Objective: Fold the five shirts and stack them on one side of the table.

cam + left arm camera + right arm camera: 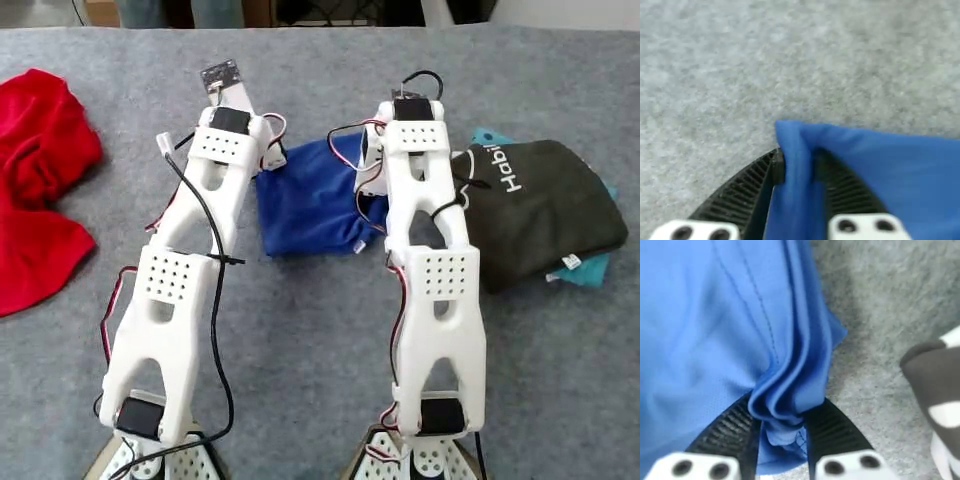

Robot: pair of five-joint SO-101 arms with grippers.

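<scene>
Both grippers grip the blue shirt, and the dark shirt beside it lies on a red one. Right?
No. The high view shows the dark shirt lying on a teal shirt; the red shirt lies apart, far left. Only the right gripper grips the blue shirt; the left is still closing on it.

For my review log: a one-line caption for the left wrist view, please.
Left gripper closing on a bunched edge of the blue shirt, grey table behind.
</scene>
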